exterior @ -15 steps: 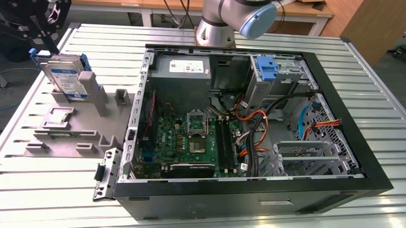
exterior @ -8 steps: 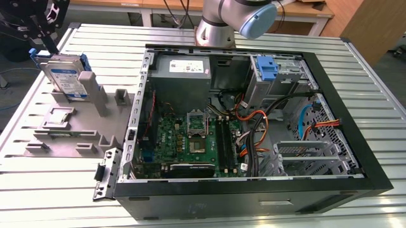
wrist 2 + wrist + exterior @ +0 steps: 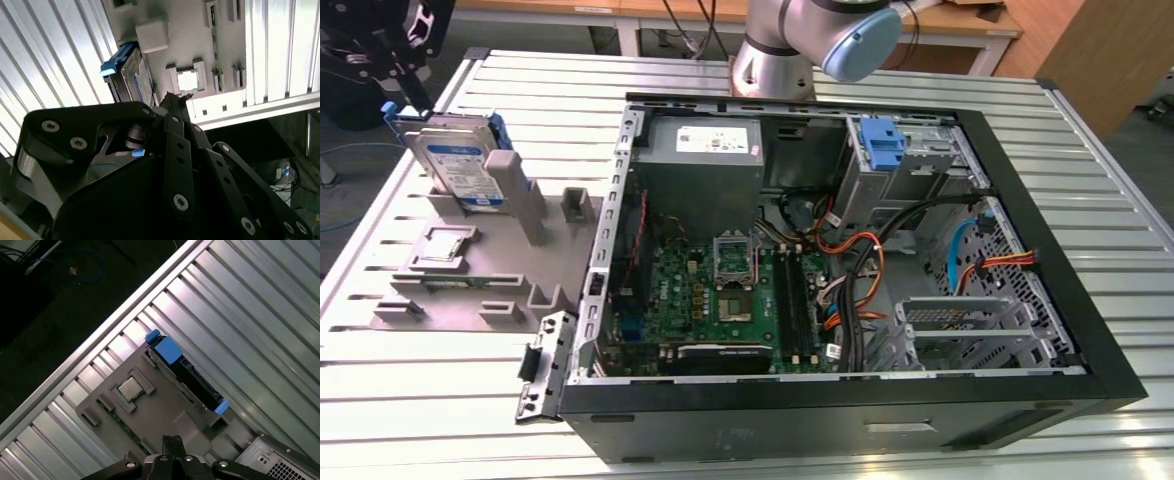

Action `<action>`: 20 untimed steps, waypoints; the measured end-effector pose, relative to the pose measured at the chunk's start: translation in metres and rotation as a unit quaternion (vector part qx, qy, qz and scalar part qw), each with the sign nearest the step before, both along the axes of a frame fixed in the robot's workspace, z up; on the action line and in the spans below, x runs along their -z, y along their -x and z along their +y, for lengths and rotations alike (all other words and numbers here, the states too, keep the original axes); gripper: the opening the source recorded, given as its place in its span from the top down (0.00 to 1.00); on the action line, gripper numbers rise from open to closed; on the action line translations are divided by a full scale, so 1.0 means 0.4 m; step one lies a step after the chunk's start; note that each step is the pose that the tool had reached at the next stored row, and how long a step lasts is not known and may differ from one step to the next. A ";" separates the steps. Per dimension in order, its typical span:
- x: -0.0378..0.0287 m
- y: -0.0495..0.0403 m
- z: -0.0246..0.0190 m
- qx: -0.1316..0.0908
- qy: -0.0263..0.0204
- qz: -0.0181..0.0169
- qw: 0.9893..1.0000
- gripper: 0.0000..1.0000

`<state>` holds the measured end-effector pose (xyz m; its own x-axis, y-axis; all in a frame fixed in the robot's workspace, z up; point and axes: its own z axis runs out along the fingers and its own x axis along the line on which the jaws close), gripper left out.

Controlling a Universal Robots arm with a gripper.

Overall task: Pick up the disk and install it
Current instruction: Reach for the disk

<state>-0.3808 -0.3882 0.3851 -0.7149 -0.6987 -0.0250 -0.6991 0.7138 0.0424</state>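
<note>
Presently: disk in its fixture, tool empty above.
Exterior view: the disk [image 3: 459,165] stands on edge in a grey fixture [image 3: 480,295] on the tabletop [image 3: 427,400]; the tool [image 3: 414,95] hangs just over it. Second wrist view: a blue carrier [image 3: 112,66] frames the disk's edges. First wrist view: tool pressed together, holding nothing; a chip [image 3: 131,389] lies in the fixture's recess. Likely stiff, weighty, shock-fragile; take the flat faces.

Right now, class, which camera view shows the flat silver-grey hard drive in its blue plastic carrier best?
The exterior view: the disk stands upright in a grey moulded holder, label face visible. The first wrist view shows its dark top edge and blue carrier ends; the second wrist view, a slanted partial glimpse.
</note>
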 end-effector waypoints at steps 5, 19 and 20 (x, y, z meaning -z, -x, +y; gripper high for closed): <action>0.002 0.000 0.000 -0.045 0.000 0.000 0.999 0.90; 0.004 0.023 0.002 -0.108 0.000 0.000 0.994 0.90; 0.004 0.024 0.002 -0.117 0.000 0.000 0.993 0.90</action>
